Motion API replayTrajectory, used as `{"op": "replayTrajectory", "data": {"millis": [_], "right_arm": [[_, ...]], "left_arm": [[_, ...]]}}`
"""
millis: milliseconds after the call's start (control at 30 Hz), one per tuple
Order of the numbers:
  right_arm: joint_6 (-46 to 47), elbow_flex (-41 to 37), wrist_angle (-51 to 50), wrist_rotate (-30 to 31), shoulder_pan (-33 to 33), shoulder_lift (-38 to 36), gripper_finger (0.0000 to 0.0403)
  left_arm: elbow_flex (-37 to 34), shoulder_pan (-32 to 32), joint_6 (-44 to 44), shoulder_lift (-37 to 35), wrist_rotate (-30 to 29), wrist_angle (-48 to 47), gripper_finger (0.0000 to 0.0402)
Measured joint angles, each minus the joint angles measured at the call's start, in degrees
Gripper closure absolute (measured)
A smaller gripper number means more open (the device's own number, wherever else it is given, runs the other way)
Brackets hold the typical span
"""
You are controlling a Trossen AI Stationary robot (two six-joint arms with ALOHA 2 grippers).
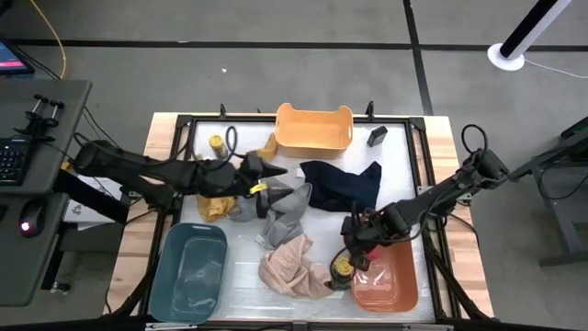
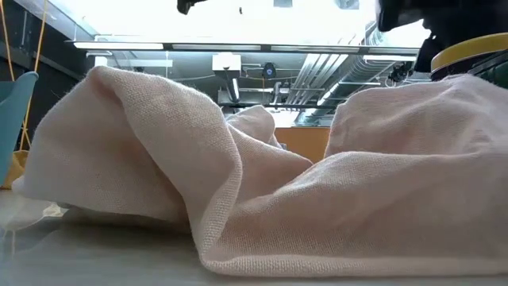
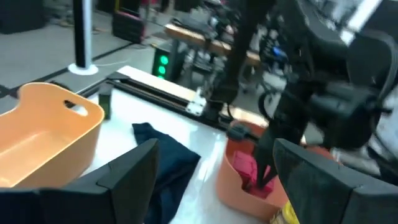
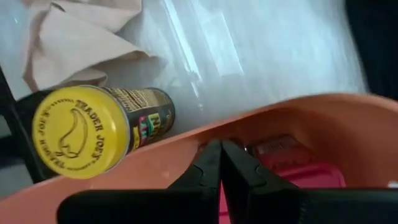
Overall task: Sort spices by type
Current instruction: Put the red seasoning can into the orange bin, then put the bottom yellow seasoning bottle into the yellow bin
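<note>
From above, the left arm is seen stretched across the table's middle, its left gripper [image 1: 268, 179] spread apart over a heap of grey and yellow cloths [image 1: 276, 213]. The right arm is bent in from the right, and its right gripper [image 1: 354, 250] is lowered at the edge of the orange-red bin [image 1: 397, 287]. A yellow-lidded jar [image 1: 342, 268] is standing just beside that bin, next to a beige cloth [image 1: 292, 268]. A second jar [image 1: 217, 144] is placed near the far left corner, a dark tin [image 1: 377, 136] near the far right, beside a light orange bin [image 1: 314, 130]. A teal bin [image 1: 191, 270] is set at the near left

At table height, nearly everything is hidden by the beige cloth; a yellow lid's edge [image 2: 470, 49], a dark gripper and part of the light orange bin are visible above it

In the left wrist view, two parted fingers [image 3: 130, 177] are seen empty; red tins [image 3: 249, 171] are lying inside the orange-red bin, blurred

In the right wrist view, the fingers [image 4: 208, 165] are pressed together, holding nothing, over the bin's rim, with a red tin [image 4: 298, 171] just behind and the jar upright outside the wall
</note>
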Motion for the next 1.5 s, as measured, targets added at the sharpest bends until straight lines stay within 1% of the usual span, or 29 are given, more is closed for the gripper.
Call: {"op": "replayTrajectory", "data": {"millis": [100, 167, 333, 500, 600, 667, 767, 833, 900, 967, 1067, 1133, 1200, 1300, 1367, 1500], "right_arm": [[-2.8, 0.0, 0.4, -1.8, -1.0, 1.2, 0.0403], [-4.6, 0.0, 0.6, -3.2, -1.5, 2.2, 0.0403], [-6.1, 0.0, 0.3, -5.4, -1.8, 3.5, 0.0403], [-6.2, 0.0, -2.0, -6.7, -1.8, 3.5, 0.0403], [-6.4, 0.3, -2.8, -6.9, -1.8, 3.5, 0.0403], [-7.2, 2.0, -3.5, -6.6, -1.8, 3.5, 0.0403], [-9.1, 5.5, -6.1, -4.2, -1.8, 3.4, 0.0403], [-10.3, 8.2, -8.3, -1.9, -1.8, 3.4, 0.0403], [-11.6, 10.8, -9.7, -0.2, -1.8, 3.4, 0.0403], [-12.7, 13.0, -9.6, 0.4, -1.8, 3.4, 0.0403], [-12.8, 14.9, -6.9, 0.3, -1.8, 3.4, 0.0403], [-13.2, 15.3, -4.8, 0.1, -1.9, 3.4, 0.0400], [-13.9, 15.5, -2.7, -0.7, -2.2, 3.4, 0.0386], [-14.8, 15.6, 0.0, -6.0, -3.3, 3.4, 0.0341], [-14.7, 15.6, 0.2, -9.4, -3.8, 3.4, 0.0298], [-13.7, 15.6, -1.4, -13.4, -3.2, 3.5, 0.0200]], "left_arm": [[-1.3, -1.1, -1.4, -0.9, -2.9, 0.3, 0.0104], [-1.3, -1.6, -1.4, -0.9, -3.8, 0.4, 0.0104], [-1.3, -1.7, -1.2, -0.9, -3.9, 0.3, 0.0104], [-1.3, -1.7, 3.3, -0.9, -3.7, 0.3, 0.0104], [-1.3, -1.7, 6.8, -0.9, -3.7, 0.4, 0.0104], [-1.3, -1.7, 8.3, -0.9, -3.6, 0.6, 0.0104], [-1.3, -1.7, 8.6, -0.9, -3.6, 1.2, 0.0104], [-1.3, -1.7, 8.1, -1.2, -2.6, 1.1, 0.0104], [-1.3, -1.7, 7.1, -1.9, -0.1, 0.7, 0.0104], [-1.3, -1.7, 4.0, -2.9, 1.9, -0.5, 0.0104], [-1.3, -2.6, 0.2, -4.6, 5.0, -4.1, 0.0104], [-1.3, -3.9, -0.4, -5.9, 6.0, -6.6, 0.0104], [-1.3, -5.7, -0.5, -7.3, 5.5, -9.2, 0.0104], [-1.3, -8.0, -0.5, -9.0, 3.0, -12.5, 0.0104], [-1.3, -9.2, -0.6, -9.6, 0.5, -14.3, 0.0104], [-1.3, -10.4, -0.6, -10.3, -2.9, -17.5, 0.0104]]}}
